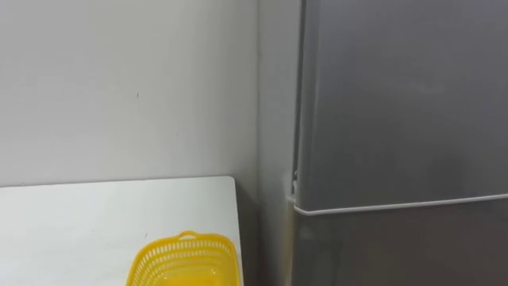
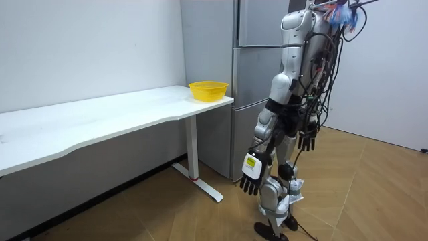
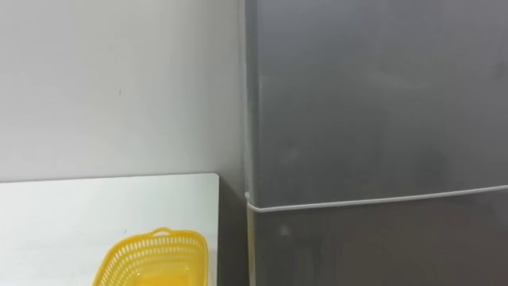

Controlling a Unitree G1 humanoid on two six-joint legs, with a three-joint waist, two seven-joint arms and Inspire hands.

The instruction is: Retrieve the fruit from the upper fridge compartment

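Fridge: tall grey metal three-door fridge (image 2: 253,80), upper door (image 1: 405,103) shut; the item to fetch is hidden behind it.
Left robot hand (image 2: 251,178): hangs low before the fridge, fingers loose, empty.
Right robot hand (image 2: 306,141): likewise loose and empty; upper door lies above and ahead, probably nearer this hand.
Basket: yellow plastic mesh basket (image 1: 184,260) on white counter (image 1: 79,222), just left of the fridge.

There was one fridge (image 1: 397,103), one yellow basket (image 1: 184,258) and one white surface (image 1: 95,214). There were two robot hands: one left robot hand (image 2: 251,181) and one right robot hand (image 2: 306,141).
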